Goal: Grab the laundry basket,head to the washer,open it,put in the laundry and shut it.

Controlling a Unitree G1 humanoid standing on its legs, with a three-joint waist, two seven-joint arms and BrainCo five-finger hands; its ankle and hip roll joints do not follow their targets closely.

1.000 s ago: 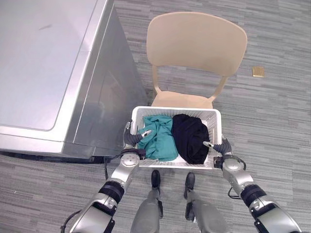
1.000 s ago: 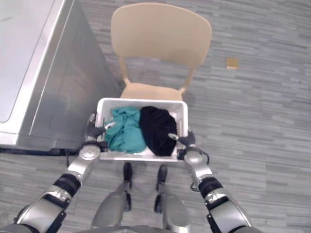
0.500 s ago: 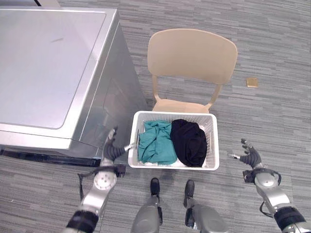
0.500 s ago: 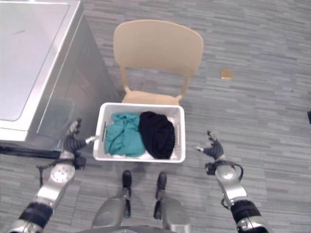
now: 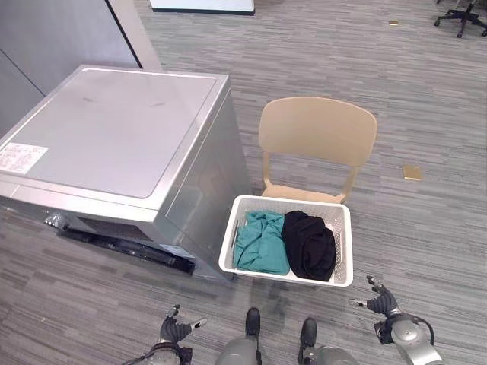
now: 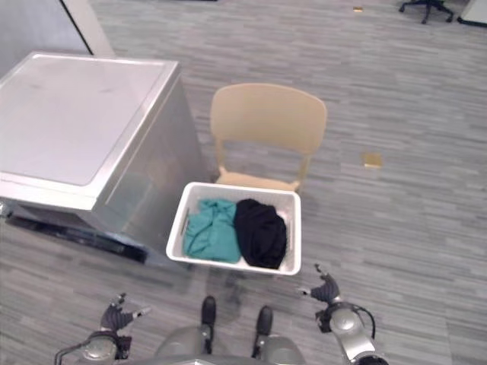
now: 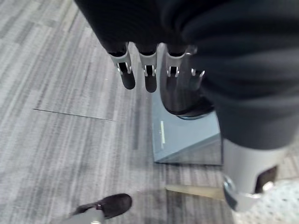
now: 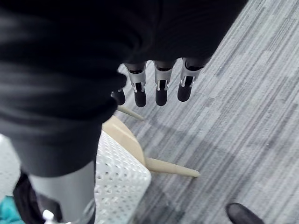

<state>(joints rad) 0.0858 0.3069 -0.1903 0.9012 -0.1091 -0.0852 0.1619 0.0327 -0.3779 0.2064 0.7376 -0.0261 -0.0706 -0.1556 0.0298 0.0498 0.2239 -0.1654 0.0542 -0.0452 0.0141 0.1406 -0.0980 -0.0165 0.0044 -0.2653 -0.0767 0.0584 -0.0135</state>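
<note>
Washer (image 5: 114,144), big silver-grey box with lid shut, stands on the grey floor (image 5: 426,99) left of the basket, its front corner just beside the basket's left rim. A white label sits on the lid's near-left corner.

Left hand (image 5: 173,328) is low at the bottom edge, in front of the washer's near corner, well apart from the basket. Fingers (image 7: 127,78) hang straight and relaxed in the left wrist view, spread, holding nothing.

White laundry basket (image 5: 340,251) sits on the seat of the chair (image 5: 318,137), to the right of the washer. Nothing is touching it. Inside, a teal garment (image 5: 259,243) lies in the left half and a black garment (image 5: 309,243) in the right half, touching each other in the middle. The beige chair backrest rises beyond the basket; a chair leg and the basket's perforated corner (image 8: 122,175) show in the right wrist view.

Right hand (image 5: 380,302) is low, in front of and right of the basket's near-right corner, apart from it. Fingers (image 8: 161,93) straight, loosely spread, holding nothing.

Small tan square (image 5: 412,172) lies on the floor right of the chair, well apart. An office chair base (image 5: 461,15) is far beyond, at the upper right.
</note>
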